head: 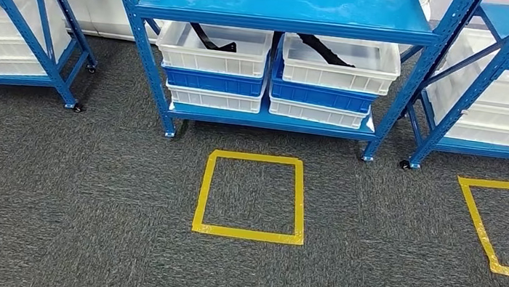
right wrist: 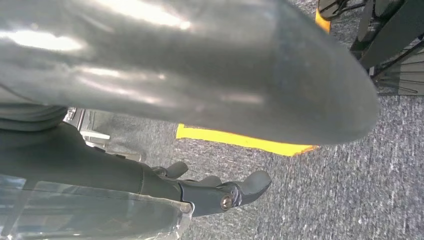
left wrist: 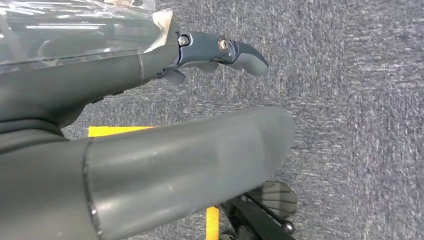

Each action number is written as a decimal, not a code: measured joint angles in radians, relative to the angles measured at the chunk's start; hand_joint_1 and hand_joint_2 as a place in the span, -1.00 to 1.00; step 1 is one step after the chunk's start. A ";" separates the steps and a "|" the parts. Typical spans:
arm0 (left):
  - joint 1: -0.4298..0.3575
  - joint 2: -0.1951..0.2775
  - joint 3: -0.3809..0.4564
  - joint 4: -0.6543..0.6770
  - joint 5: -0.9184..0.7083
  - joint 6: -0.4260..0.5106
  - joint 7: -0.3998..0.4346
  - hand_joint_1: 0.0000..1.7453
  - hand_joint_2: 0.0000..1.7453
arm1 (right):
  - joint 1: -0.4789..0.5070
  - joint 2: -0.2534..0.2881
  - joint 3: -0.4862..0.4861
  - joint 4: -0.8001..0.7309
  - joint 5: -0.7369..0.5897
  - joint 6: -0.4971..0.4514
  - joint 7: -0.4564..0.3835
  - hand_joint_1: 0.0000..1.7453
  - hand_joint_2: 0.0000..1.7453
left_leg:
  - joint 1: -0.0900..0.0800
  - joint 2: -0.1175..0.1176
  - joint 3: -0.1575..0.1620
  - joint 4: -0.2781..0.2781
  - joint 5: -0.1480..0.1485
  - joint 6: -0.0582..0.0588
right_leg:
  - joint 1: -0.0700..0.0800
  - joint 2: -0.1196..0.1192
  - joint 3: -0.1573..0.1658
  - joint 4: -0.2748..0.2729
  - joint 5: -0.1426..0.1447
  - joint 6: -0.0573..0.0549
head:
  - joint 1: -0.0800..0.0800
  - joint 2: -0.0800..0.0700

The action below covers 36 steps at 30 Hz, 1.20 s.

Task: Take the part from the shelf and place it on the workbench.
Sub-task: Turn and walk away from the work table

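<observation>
Blue shelf (head: 281, 19) — 2 white bins (head: 213, 47), black parts (head: 325, 50) inside

Blue shelf (head: 282, 15) ahead on grey carpet (head: 80, 225). Two white bins on lower tier, stacked over blue ones; dark part (head: 213, 39) in left bin (head: 213, 50), another (head: 325, 50) in right bin (head: 340, 65). Yellow tape square (head: 252, 196) just before shelf.

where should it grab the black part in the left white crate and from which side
Probably from above, through the open top of the left white crate. The black part lies slanted across it, one long arm running toward the back left; grip that slim arm mid-length, fingers across its width. The blue shelf overhangs, so reach in from the front.
</observation>
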 joint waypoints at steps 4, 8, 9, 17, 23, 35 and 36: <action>0.000 0.003 0.000 0.000 0.000 0.000 0.000 -1.00 -1.00 | 0.001 0.004 0.000 0.000 -0.001 0.000 -0.001 -1.00 -1.00 | -0.027 0.001 0.074 -0.217 0.147 0.054 | 0.017 0.005 0.027 -0.002 -0.022 -0.005 | 0.002 0.000; -0.003 0.005 0.000 0.000 -0.003 0.003 -0.003 -1.00 -1.00 | -0.002 0.006 0.000 0.000 -0.004 0.000 -0.005 -1.00 -1.00 | -0.041 0.005 0.103 -0.273 0.156 0.066 | 0.015 0.005 0.034 -0.007 -0.037 0.012 | 0.003 0.000; -0.003 0.004 0.000 0.000 -0.003 0.003 -0.003 -1.00 -1.00 | -0.002 0.006 0.000 0.000 -0.004 0.000 -0.006 -1.00 -1.00 | -0.038 0.005 0.114 -0.285 0.158 0.067 | 0.016 0.003 0.035 -0.001 -0.042 0.015 | 0.004 0.000; -0.001 -0.001 0.000 0.000 -0.003 0.003 -0.005 -1.00 -1.00 | 0.003 0.002 0.000 0.000 -0.004 0.000 -0.008 -1.00 -1.00 | -0.026 0.002 0.178 -0.312 0.129 0.059 | 0.002 -0.003 -0.131 0.211 -0.061 0.053 | 0.008 0.000; -0.003 0.000 0.000 0.000 -0.003 0.003 -0.006 -1.00 -1.00 | 0.003 0.000 0.000 0.000 -0.004 0.000 -0.008 -1.00 -1.00 | -0.032 0.001 0.210 -0.307 0.080 0.028 | -0.002 -0.010 -0.042 0.005 0.036 0.031 | 0.004 0.000; -0.002 0.002 0.000 0.000 -0.005 0.004 -0.005 -1.00 -1.00 | 0.003 0.000 0.000 0.000 -0.004 0.000 -0.009 -1.00 -1.00 | -0.022 0.001 0.077 -0.224 0.150 0.021 | 0.000 0.002 0.028 0.000 -0.029 0.006 | 0.000 0.000; -0.003 0.002 -0.001 0.000 -0.005 0.005 -0.005 -1.00 -1.00 | 0.001 0.000 0.000 0.000 -0.004 0.000 -0.009 -1.00 -1.00 | -0.026 0.000 0.089 -0.254 0.154 0.027 | 0.001 0.002 0.031 -0.004 -0.035 0.012 | 0.001 0.000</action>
